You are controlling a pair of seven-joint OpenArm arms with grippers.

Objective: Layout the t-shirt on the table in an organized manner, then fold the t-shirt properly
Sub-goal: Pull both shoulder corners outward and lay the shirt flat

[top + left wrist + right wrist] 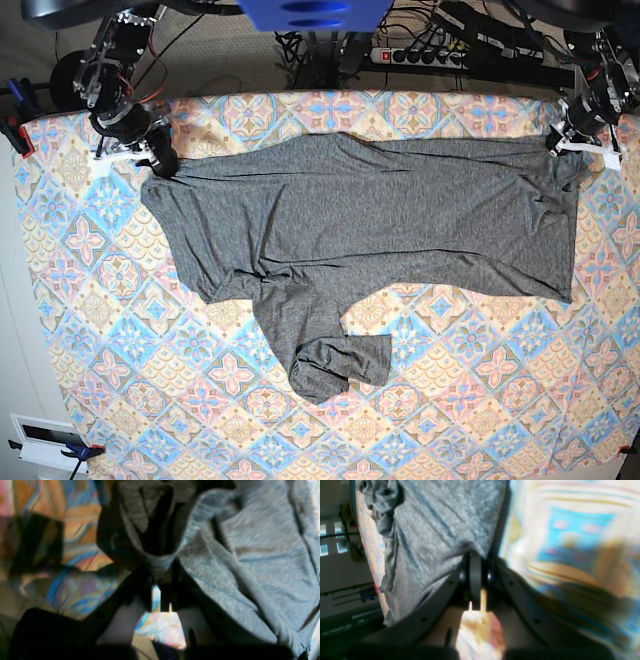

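Grey long-sleeved t-shirt (370, 215) spread across the patterned counter (480, 400); left fingers (556, 146) and right fingers (163, 164) each pinched on opposite far corners.

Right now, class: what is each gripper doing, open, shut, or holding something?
Left gripper: shut on a bunched edge of the t-shirt.
Right gripper: shut on the t-shirt's edge.

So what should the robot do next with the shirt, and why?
Probably pull the two corners a little farther apart and lay them flat. Both tools, the left tool and the right tool, are shut on the t-shirt, which lies spread across the table, but one sleeve is crumpled and needs smoothing afterwards.
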